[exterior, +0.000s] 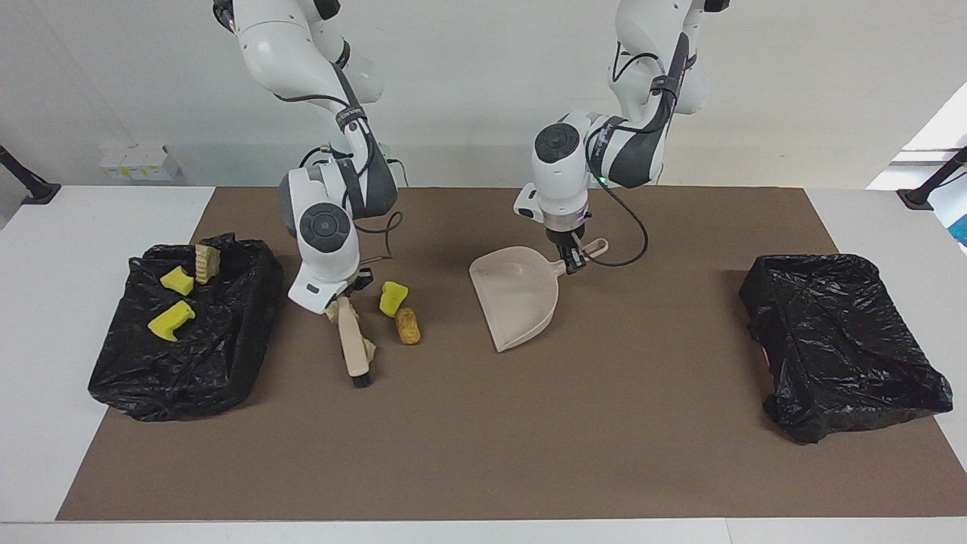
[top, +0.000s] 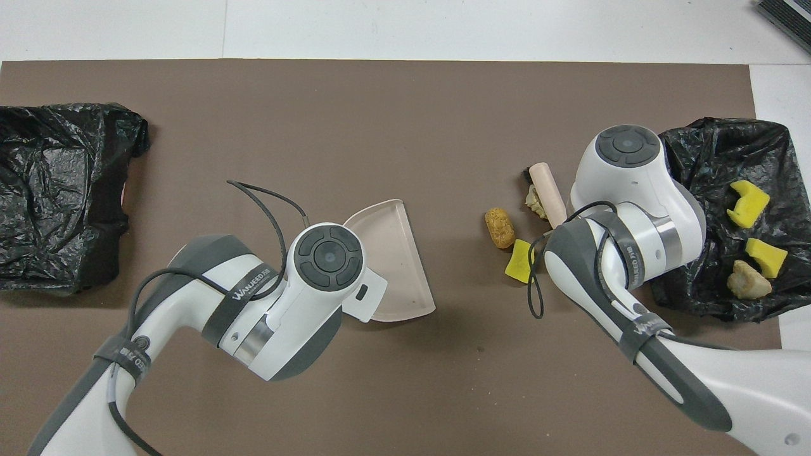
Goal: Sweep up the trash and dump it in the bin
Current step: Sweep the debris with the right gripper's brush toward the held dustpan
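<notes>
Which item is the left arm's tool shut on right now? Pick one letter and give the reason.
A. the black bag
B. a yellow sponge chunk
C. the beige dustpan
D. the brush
C: the left tool is clamped on the handle of the dustpan, which rests on the brown mat, while the right tool holds the brush among the scraps.
</notes>
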